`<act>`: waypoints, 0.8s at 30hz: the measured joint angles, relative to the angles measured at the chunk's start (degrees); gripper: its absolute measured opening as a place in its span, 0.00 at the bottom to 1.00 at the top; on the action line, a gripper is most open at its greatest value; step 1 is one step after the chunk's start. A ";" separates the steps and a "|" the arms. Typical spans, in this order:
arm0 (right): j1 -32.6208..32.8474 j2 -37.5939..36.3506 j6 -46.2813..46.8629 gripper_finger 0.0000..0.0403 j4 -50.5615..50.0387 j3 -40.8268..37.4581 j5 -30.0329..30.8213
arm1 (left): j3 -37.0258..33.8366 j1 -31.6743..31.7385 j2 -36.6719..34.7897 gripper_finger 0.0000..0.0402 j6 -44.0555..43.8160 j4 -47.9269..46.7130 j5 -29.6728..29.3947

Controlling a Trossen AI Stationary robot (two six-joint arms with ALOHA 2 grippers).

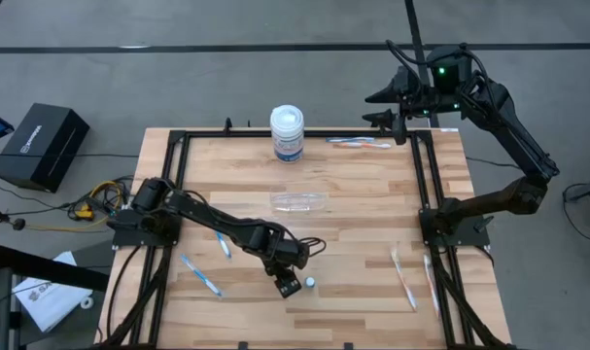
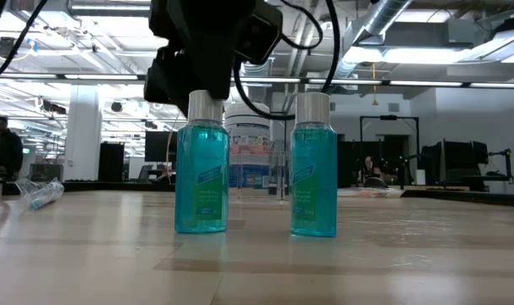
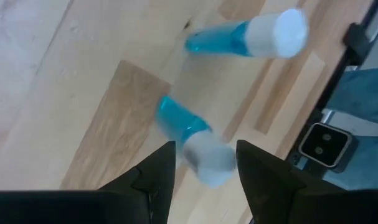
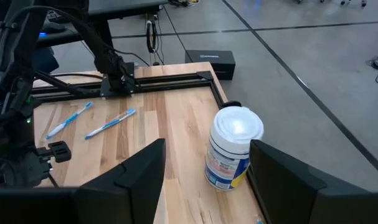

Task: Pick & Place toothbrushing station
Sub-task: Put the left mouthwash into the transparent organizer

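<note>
Two small bottles of blue liquid with white caps stand upright on the wood table near its front edge. My left gripper (image 3: pixel 204 148) is open and points steeply down over the left bottle (image 2: pixel 201 169). Its fingers stand on either side of that bottle's white cap (image 3: pixel 207 163), and no touch shows. The second bottle (image 2: pixel 313 165) stands free just to the right; from above only its cap (image 1: pixel 310 282) shows. The see-through holder (image 1: pixel 297 201) lies mid-table. Blue-and-white toothbrushes (image 1: pixel 199 274) lie scattered around. My right gripper (image 1: pixel 375 107) waits open, raised over the table's far right corner.
A white jar with a blue label (image 1: pixel 287 133) stands at the far middle of the table, below my right gripper in the right wrist view (image 4: pixel 232 149). More toothbrushes lie at the far right (image 1: pixel 361 142) and near right (image 1: pixel 403 277). A black frame (image 1: pixel 426 194) borders the table.
</note>
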 joint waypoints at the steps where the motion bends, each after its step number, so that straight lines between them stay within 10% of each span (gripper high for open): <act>1: 0.00 0.00 0.00 0.55 -0.02 0.00 0.02 | 0.00 0.00 0.00 0.41 0.00 0.19 0.00; 24: -0.03 0.00 -0.46 0.55 -0.25 0.00 0.00 | -0.34 -0.20 1.29 0.29 -1.95 0.53 2.35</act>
